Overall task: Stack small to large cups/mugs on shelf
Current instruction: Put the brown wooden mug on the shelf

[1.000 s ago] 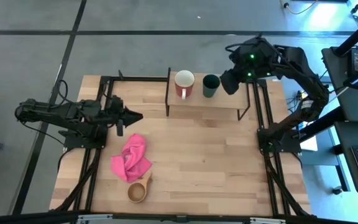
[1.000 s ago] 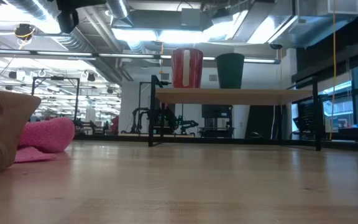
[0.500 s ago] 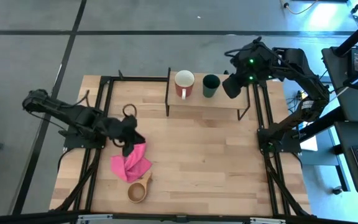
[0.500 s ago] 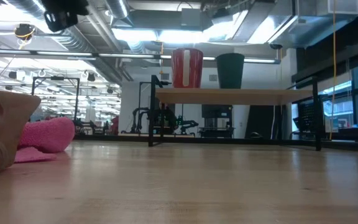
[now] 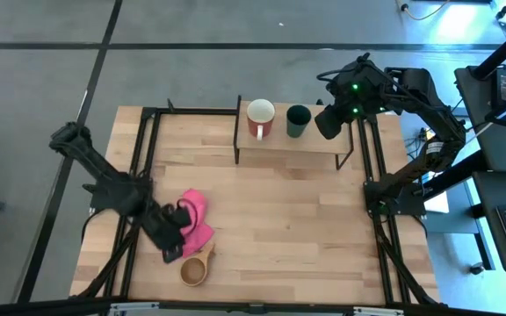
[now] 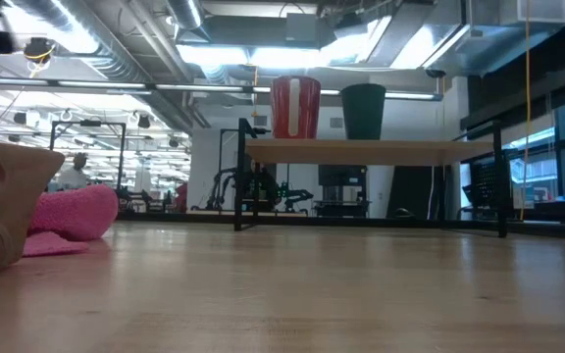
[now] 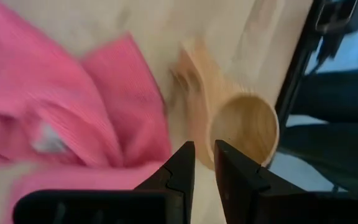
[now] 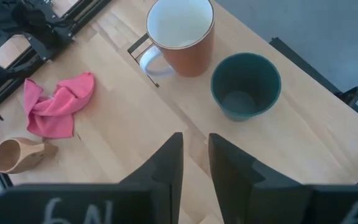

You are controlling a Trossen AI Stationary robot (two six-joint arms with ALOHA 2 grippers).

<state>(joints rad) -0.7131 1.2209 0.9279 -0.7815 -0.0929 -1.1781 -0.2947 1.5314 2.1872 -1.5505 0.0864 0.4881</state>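
Note:
The red mug (image 5: 260,117) and the dark green cup (image 5: 298,119) stand upright side by side on the shelf (image 5: 310,147) at the table's far side. They show again as the red mug (image 8: 182,34) and the green cup (image 8: 245,84). The tan wooden cup (image 5: 194,270) stands mouth up on the table near the front left, with its handle toward the pink cloth. My left gripper (image 7: 204,149) slants down just above the cloth's near edge, close to the wooden cup (image 7: 241,127); its fingers are a narrow gap apart with nothing between them. My right gripper (image 8: 196,155) hovers open above the shelf's right end.
A crumpled pink cloth (image 5: 191,224) lies on the table beside the wooden cup's handle. Black frame rails (image 5: 139,175) run along the table's left and right sides. Bare tabletop (image 5: 297,228) stretches between the shelf and the near edge.
My left gripper has swung from the table's left side toward the near edge, sinking and tipping from level to pointing steeply down. It has passed over the pink cloth and is now beside the wooden cup. My right gripper has shifted slightly; nothing else has moved.

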